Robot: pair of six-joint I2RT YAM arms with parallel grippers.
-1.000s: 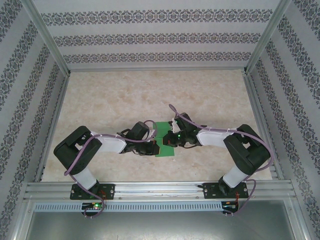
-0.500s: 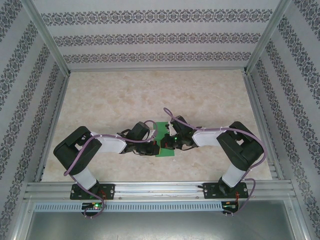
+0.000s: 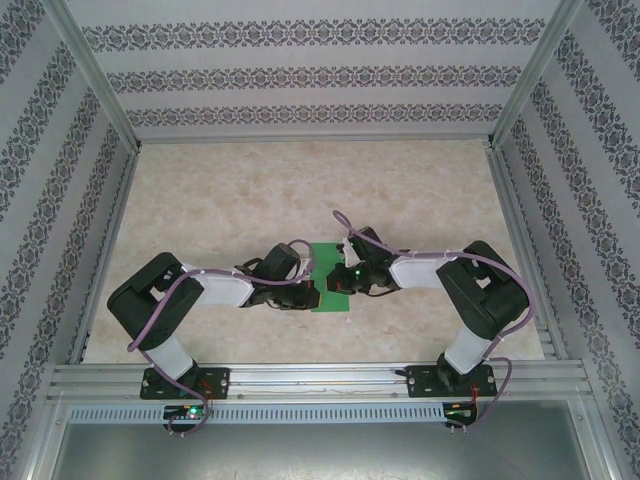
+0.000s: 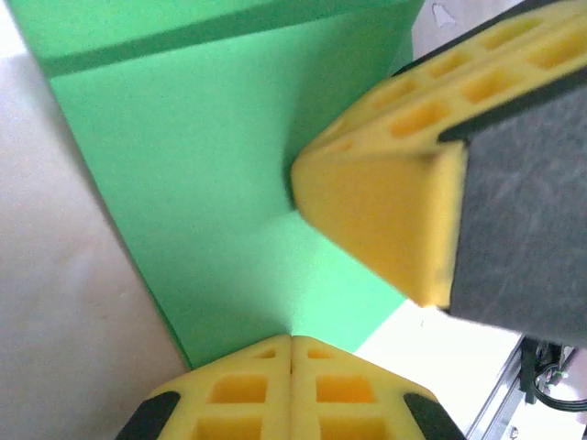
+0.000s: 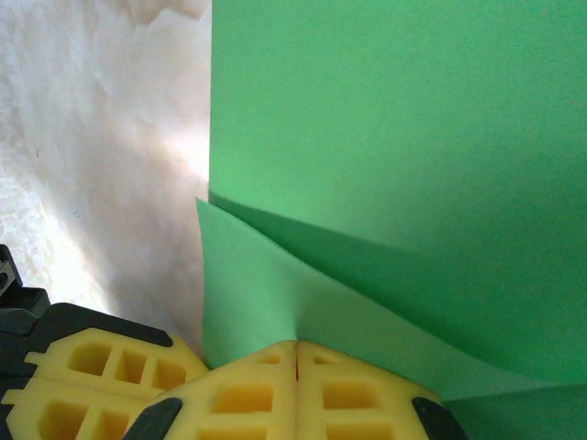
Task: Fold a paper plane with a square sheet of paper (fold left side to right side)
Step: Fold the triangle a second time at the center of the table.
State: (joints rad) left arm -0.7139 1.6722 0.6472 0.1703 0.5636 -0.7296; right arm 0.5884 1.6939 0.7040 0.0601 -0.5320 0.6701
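My right gripper (image 5: 295, 348) pinches a raised flap of the square sheet of paper (image 5: 394, 119). My left gripper (image 4: 292, 343), jaws closed, rests on it. I should match edges before creasing.

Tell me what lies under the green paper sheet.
The marbled table lies under the square sheet of paper. The tabletop directly beneath it is covered and cannot be seen.

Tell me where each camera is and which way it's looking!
Top camera: high behind the arms, looking down at the table; both arms show, left gripper and right gripper meeting at the green paper.
Left wrist camera: on the left arm, looking along its shut yellow fingers at the paper; the right gripper's finger pokes in.
Right wrist camera: on the right arm, looking along its shut fingers at the paper.
All three share the green paper.
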